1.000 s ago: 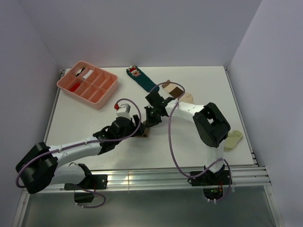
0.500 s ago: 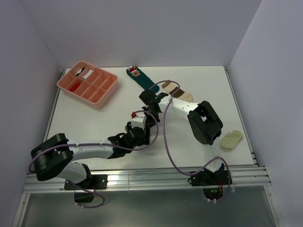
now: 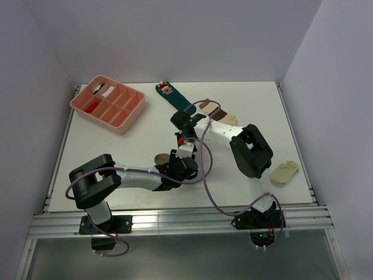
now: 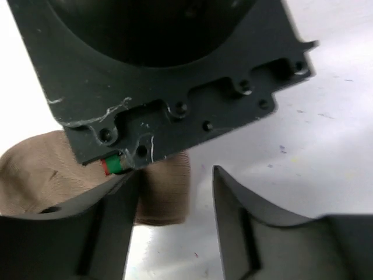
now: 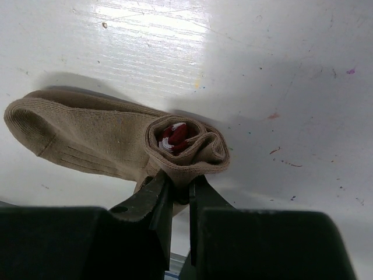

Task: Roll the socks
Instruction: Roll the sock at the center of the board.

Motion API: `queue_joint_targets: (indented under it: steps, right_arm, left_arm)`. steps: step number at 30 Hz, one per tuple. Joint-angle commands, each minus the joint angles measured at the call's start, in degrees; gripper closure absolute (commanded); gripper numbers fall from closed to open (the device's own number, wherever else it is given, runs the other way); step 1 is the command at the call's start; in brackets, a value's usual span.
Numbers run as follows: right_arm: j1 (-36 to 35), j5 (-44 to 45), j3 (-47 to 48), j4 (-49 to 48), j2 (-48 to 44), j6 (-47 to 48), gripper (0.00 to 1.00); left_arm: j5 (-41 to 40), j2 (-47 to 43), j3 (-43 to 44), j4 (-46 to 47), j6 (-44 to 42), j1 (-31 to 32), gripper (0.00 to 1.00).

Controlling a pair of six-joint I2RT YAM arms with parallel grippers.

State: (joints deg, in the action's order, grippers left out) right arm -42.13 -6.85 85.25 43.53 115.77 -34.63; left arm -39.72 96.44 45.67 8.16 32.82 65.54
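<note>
The tan-brown sock (image 5: 87, 137) lies flat on the white table, its cuff end coiled into a small roll (image 5: 187, 146) with something red and white inside. My right gripper (image 5: 178, 188) is shut on the lower edge of that roll. In the left wrist view my left gripper (image 4: 172, 224) is open, and the sock's ribbed end (image 4: 166, 195) sits between its fingers, close to the left finger (image 4: 113, 224) and apart from the right one. From above, both grippers meet at the tan sock (image 3: 161, 158). The cream sock with brown bands (image 3: 217, 114) lies flat behind the right arm.
A dark teal sock with a red-and-white figure (image 3: 173, 98) lies at the back centre. A pink divided tray (image 3: 108, 104) stands at the back left. A pale yellowish flat piece (image 3: 284, 172) rests near the right edge. The right gripper's dark body (image 4: 175, 76) hangs close over my left fingers.
The left arm has swung right and forward, bringing its gripper to the tan sock beside the right gripper. Its jaws have narrowed a little. The right gripper stays shut on the roll.
</note>
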Motion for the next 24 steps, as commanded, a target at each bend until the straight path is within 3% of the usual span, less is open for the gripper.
queue_joint_targets:
  steps: [1, 4, 6, 7, 9, 10, 15, 17, 18, 21, 24]
  right_arm:
    - [-0.59, 0.61, 1.32, 3.23, 2.01, -0.44, 1.00]
    - [-0.59, 0.44, 1.23, 3.05, 2.18, -0.52, 1.00]
    - [-0.59, 0.17, 0.97, 2.88, 2.27, -0.79, 1.00]
    - [-0.59, 0.09, 0.97, 2.70, 2.27, -0.87, 1.00]
    - [-0.59, -0.09, 0.88, 2.53, 2.27, -0.96, 1.00]
    - [-0.59, -0.27, 0.79, 2.35, 2.27, -1.14, 1.00]
    - [-0.24, -3.24, -1.74, -2.91, 0.52, -2.72, 1.00]
    - [0.38, -5.27, -3.24, -7.81, -1.76, -3.95, 0.87]
    - [0.90, -7.19, -4.90, -9.76, -2.73, -4.39, 0.76]
    - [2.05, -9.31, -7.90, -16.97, -6.60, -6.67, 0.58]
    - [3.80, -10.20, -10.45, -22.86, -10.02, -9.48, 0.47]
  left_arm:
    - [-3.95, 2.33, 3.02, -5.68, 2.86, 0.38, 0.45]
    - [-4.92, 3.83, 3.90, -7.98, 5.50, 0.38, 0.49]
    - [-5.19, 4.36, 3.99, -10.27, 6.90, 0.38, 0.59]
    - [-5.45, 4.80, 3.99, -10.79, 7.17, 0.38, 0.73]
    - [-5.54, 5.16, 3.99, -11.94, 8.04, 0.38, 0.86]
    - [-5.36, 5.51, 3.99, -12.38, 8.40, 0.38, 0.99]
    - [-4.40, 4.37, 1.97, -12.74, 10.51, 0.29, 0.99]
    - [-3.17, 2.00, -0.22, -11.69, 11.38, 0.03, 0.99]
    - [-1.25, 0.95, -1.19, -10.90, 11.56, -0.58, 0.99]
    - [4.19, -3.80, -5.32, -7.30, 13.32, -2.94, 1.00]
    - [9.48, -8.63, -9.97, -2.20, 15.25, -6.56, 1.00]
